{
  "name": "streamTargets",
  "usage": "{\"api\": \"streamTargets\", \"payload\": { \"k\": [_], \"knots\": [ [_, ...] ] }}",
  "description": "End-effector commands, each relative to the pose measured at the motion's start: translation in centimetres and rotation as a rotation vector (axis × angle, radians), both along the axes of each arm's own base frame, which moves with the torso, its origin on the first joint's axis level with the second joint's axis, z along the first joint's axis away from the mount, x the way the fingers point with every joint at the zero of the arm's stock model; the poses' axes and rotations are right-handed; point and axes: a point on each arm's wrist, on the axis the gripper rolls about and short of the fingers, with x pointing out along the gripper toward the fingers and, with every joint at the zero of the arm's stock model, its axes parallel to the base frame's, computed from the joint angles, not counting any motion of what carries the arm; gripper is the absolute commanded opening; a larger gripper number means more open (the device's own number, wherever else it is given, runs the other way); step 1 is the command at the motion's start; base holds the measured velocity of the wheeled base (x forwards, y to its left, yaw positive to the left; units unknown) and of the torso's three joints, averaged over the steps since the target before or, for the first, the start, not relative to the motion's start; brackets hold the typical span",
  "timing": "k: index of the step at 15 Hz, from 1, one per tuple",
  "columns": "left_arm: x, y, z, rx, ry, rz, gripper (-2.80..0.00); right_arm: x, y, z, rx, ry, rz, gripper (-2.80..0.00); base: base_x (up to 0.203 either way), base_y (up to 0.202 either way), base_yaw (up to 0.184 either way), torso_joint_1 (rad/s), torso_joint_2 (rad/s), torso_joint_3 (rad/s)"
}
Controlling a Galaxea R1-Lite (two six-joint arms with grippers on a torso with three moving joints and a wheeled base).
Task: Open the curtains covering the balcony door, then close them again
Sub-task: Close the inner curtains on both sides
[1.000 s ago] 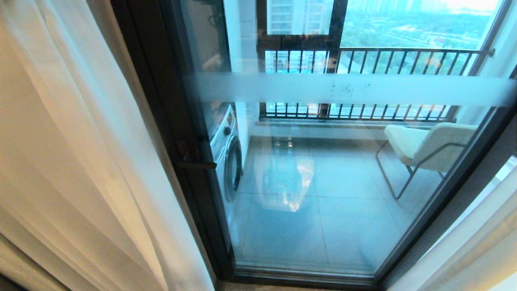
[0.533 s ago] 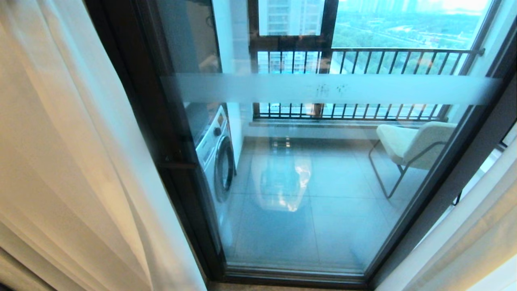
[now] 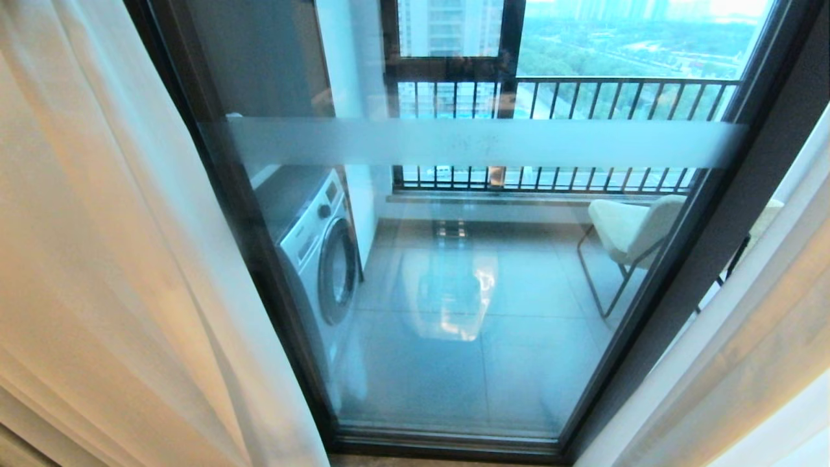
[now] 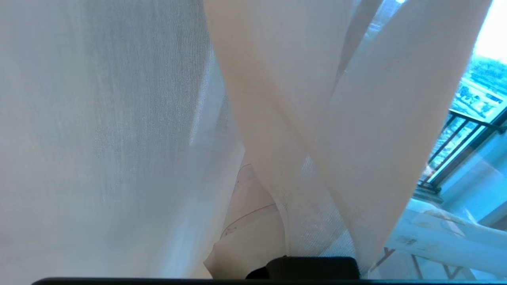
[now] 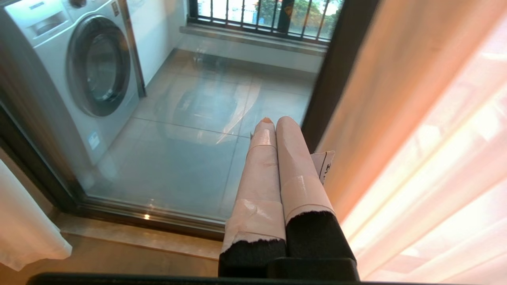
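Observation:
Sheer white curtains hang at both sides of the head view, the left panel (image 3: pixel 97 259) and the right panel (image 3: pixel 746 363). Between them shows the balcony door (image 3: pixel 486 143), glass in a dark frame with a frosted band. In the left wrist view the curtain fabric (image 4: pixel 119 118) drapes over my left gripper (image 4: pixel 269 206), and its folds and hem run down into the shut jaws. My right gripper (image 5: pixel 275 120) is shut and empty, low before the glass and just beside the right curtain (image 5: pixel 416 138). Neither arm shows in the head view.
Behind the glass stand a washing machine (image 3: pixel 318 253) at the left and a pale chair (image 3: pixel 629 227) at the right. A black-barred railing (image 3: pixel 583 97) stands at the back. The door's sill (image 5: pixel 138 217) runs along the floor.
The whole head view has shifted, so the door frame sits further left in the picture. The left curtain keeps its place in the picture and now hides the door's handle. Both grippers stay shut.

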Motion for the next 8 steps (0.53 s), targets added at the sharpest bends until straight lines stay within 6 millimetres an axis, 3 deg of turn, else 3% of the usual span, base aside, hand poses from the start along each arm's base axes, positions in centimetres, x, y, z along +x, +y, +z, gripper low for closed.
{"api": "streamTargets", "payload": {
  "k": [1, 8],
  "knots": [
    [0.13, -0.02, -0.06, -0.002, 0.003, 0.000, -2.80, 0.00, 0.00, 0.00, -0.001, 0.000, 0.001, -2.80, 0.000, -0.181, 0.001, 0.002, 0.00, 0.003],
    [0.49, -0.20, -0.11, -0.004, -0.001, -0.008, -2.80, 0.00, 0.00, 0.00, -0.001, 0.000, 0.001, -2.80, 0.000, -0.185, -0.001, 0.005, 0.00, 0.003]
  ]
}}
